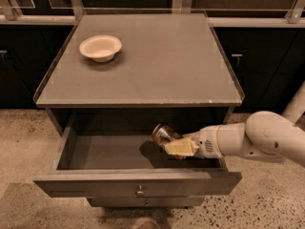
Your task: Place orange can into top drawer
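A cream bowl (100, 47) sits at the left of the grey cabinet top (167, 66). Below it, the top drawer (138, 182) is open. Inside its right half, the gripper (177, 146) is letting go of the tilted orange can (163, 133), with the white arm (248, 140) reaching in from the right.

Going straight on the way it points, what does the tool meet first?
The tool, letting go of the orange can inside the top drawer, points toward picture left; the way slants down and meets the drawer's floor first, though depth is unclear.

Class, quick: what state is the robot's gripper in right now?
The gripper is opening, letting go of the orange can, inside the open top drawer.
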`<action>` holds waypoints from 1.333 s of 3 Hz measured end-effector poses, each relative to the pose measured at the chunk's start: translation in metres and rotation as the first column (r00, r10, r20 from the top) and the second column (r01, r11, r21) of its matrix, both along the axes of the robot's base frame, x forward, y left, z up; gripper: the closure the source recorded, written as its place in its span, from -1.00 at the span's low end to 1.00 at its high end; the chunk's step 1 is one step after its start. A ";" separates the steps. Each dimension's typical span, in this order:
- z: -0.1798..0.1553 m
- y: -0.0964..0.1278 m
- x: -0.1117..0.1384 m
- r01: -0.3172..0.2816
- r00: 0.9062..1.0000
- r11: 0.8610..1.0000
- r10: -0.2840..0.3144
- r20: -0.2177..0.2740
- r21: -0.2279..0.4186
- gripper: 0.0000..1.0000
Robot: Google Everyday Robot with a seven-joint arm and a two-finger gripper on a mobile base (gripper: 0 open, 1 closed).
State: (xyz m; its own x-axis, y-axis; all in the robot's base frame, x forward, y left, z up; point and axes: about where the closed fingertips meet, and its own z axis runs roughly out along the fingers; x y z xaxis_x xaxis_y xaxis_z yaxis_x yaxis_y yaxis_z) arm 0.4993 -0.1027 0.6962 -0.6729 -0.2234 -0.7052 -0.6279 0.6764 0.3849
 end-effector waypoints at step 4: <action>-0.011 -0.010 0.011 0.083 0.996 0.996 -0.083 0.017 -0.022 -1.00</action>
